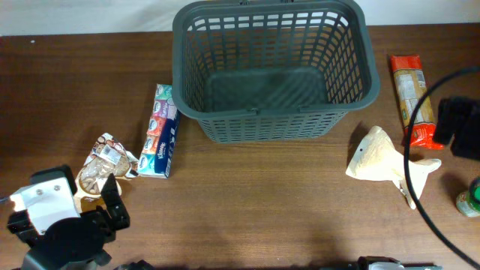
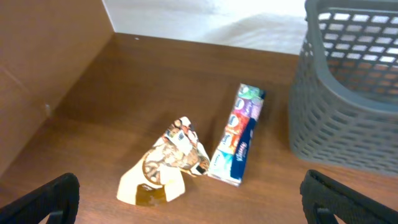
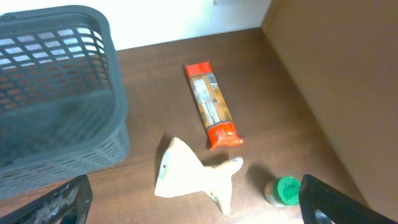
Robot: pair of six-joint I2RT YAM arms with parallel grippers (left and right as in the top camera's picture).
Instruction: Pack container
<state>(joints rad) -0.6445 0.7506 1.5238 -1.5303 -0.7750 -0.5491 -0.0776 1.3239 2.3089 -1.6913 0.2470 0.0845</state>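
**Opening stage of packing.** The container [image 1: 270,126] is a large dark grey basket with slotted lattice walls, rounded corners and a solid base. It stands upright at the far middle of the table [image 1: 262,214], and nothing lies in it.

Five goods lie outside it:
- **Left of the container:** a tissue pack [image 1: 160,132] just beside the wall, and a crumpled snack bag [image 1: 105,161] nearer the front.
- **Right of the container:** a red packet [image 1: 412,100], a cream pouch [image 1: 386,161] and a green-lidded jar [image 1: 471,201], the last near the table's edge.

**Left gripper** [image 2: 193,204]: the fingers are spread wide at the lower corners of the left wrist view, with nothing between them. The snack bag lies just ahead of it.

**Right gripper** [image 3: 198,205]: it is likewise spread wide and empty. The cream pouch and the jar lie just ahead of it.

**Step in hand (judged):** approach to a first item; no packing is done.

**Next move, left side:** descend over the snack bag, the nearest item, and close on its crumpled upper part. This part probably yields under the fingers and may slip.

**Next move, right side:** the cream pouch is the nearest candidate. It looks soft and flat, so a low grasp close to the table seems needed.

Either item must then clear the rim, which stands high against the packets, before release over the base. If both arms reach the container together, they may meet above it.
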